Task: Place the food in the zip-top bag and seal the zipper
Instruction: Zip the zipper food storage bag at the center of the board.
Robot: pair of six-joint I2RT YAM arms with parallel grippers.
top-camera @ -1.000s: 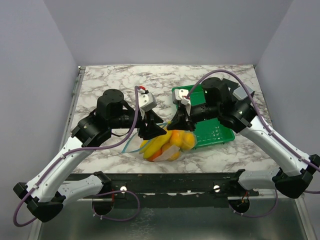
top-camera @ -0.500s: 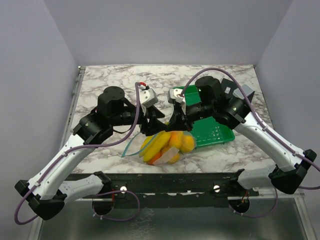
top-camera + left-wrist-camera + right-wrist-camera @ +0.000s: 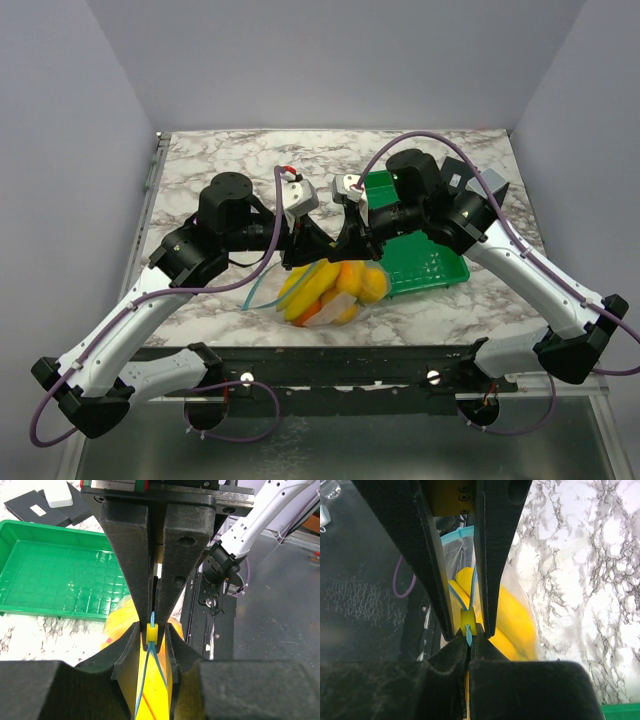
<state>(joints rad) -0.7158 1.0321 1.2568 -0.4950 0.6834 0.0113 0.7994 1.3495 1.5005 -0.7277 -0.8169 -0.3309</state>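
With left tool [image 3: 152, 630] closing and right tool [image 3: 467, 630] clamped on the zipper [image 3: 457, 532] of the zip-top bag [image 3: 330, 295] at lower centre of the top view, food [image 3: 350, 282] inside, hold the strip taut and level, sliding one clamp along it.

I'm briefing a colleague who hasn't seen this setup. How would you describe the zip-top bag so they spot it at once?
On the marble table, look near the middle of the front edge, just below where the left gripper and right gripper meet. The zip-top bag is there beside the green tray: the only see-through thing, bulging with yellow-orange food, with a light blue zipper.
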